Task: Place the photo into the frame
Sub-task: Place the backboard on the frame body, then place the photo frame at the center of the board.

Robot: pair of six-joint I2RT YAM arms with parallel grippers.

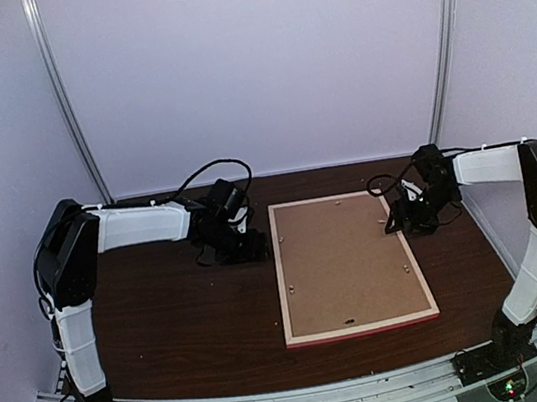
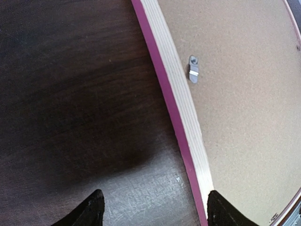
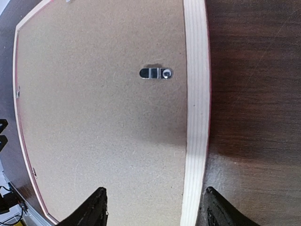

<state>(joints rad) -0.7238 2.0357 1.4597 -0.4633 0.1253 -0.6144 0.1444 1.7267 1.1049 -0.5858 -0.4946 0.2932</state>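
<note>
Dark counter (image 1: 186, 324) carries the frame (image 1: 363, 327) face down, right of centre, backing (image 1: 343, 261) in place. The photo is unseen, perhaps beneath. My left tool (image 2: 157, 207) and right tool (image 3: 155, 207) hang released, each straddling a side rail, probably to reach the clips (image 3: 156, 73).

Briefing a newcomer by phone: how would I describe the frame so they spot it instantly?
On the dark wooden table, right of centre, lies one big flat rectangle. That is the frame: back up, brown board inside pale wood sides, pink near edge.
</note>
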